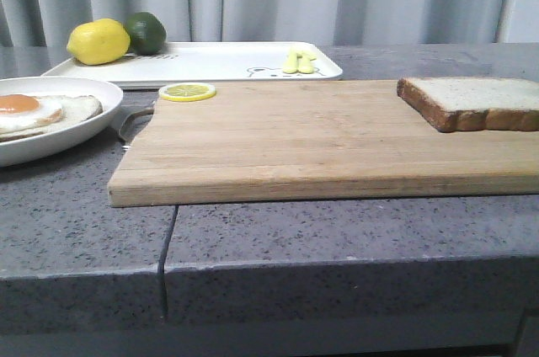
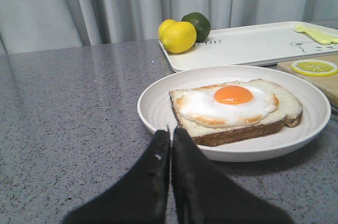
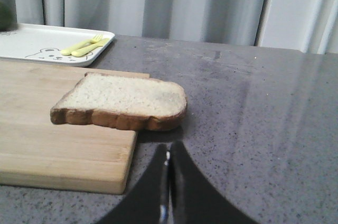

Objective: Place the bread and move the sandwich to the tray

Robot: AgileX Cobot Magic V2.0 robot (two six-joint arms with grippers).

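Observation:
A slice of bread [image 1: 476, 101] lies at the right end of the wooden cutting board [image 1: 303, 142], overhanging its edge; it also shows in the right wrist view [image 3: 121, 101]. The sandwich [image 2: 235, 109], one slice topped with a fried egg, lies in a round white plate [image 2: 158, 109] at the left [image 1: 38, 114]. The white tray [image 1: 227, 62] with a bear print lies behind the board. My left gripper [image 2: 170, 131] is shut and empty just short of the plate. My right gripper [image 3: 169, 147] is shut and empty, just short of the bread. Neither gripper shows in the front view.
A lemon [image 1: 98, 41] and a lime [image 1: 146, 31] sit at the tray's left end, a yellow fork and spoon [image 1: 299, 61] at its right. A lemon slice [image 1: 187, 92] lies on the board's far left corner. Grey curtains hang behind the counter.

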